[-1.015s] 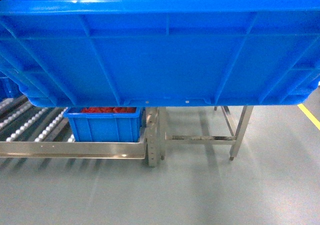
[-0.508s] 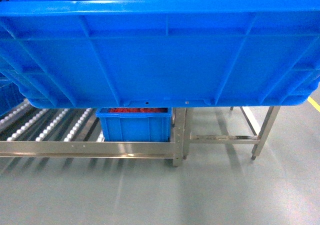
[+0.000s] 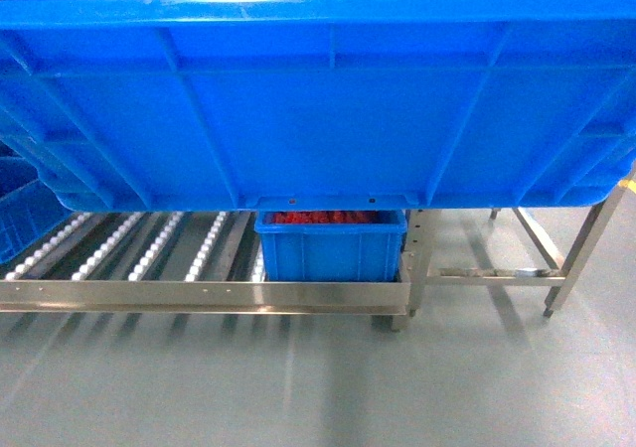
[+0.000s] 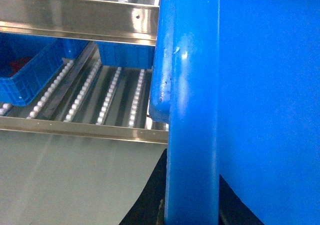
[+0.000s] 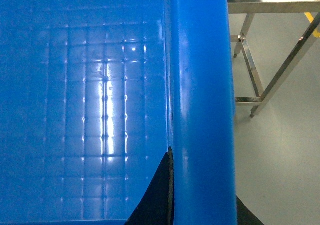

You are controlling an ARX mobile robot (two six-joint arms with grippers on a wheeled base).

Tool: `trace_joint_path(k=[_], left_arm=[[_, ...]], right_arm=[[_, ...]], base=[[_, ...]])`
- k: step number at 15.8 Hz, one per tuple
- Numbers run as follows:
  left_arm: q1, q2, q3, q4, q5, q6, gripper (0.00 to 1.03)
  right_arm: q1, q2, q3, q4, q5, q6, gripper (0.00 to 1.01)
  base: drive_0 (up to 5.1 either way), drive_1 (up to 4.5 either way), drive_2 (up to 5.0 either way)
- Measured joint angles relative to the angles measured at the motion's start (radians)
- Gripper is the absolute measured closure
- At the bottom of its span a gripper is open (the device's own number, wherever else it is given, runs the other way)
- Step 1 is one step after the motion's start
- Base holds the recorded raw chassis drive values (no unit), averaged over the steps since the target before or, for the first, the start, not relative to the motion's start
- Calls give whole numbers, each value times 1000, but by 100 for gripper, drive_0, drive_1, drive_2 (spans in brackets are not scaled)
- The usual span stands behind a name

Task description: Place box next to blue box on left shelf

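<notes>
Three head frames: carried crate fills the top while the rack and small blue box slide right, so the base is tracking left toward open rollers. Left wrist: left gripper clamps the crate rim; free lanes beside it. Right wrist: right gripper pinches the opposite rim, showing the crate's empty gridded floor.

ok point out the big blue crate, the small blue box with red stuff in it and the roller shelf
big blue crate [image 3: 318,109], head view, ribbed front wall
small blue box [image 3: 330,253], head view, front wall
roller shelf [image 3: 199,295], head view, shiny metal front bar
</notes>
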Motion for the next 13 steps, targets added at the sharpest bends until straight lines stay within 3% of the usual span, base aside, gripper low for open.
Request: trace_joint_path(k=[13], left_arm=[[0,0,0,0,0,0,95]], right_arm=[[0,0,0,-1,0,0,93]], base=[[-501,245,245]])
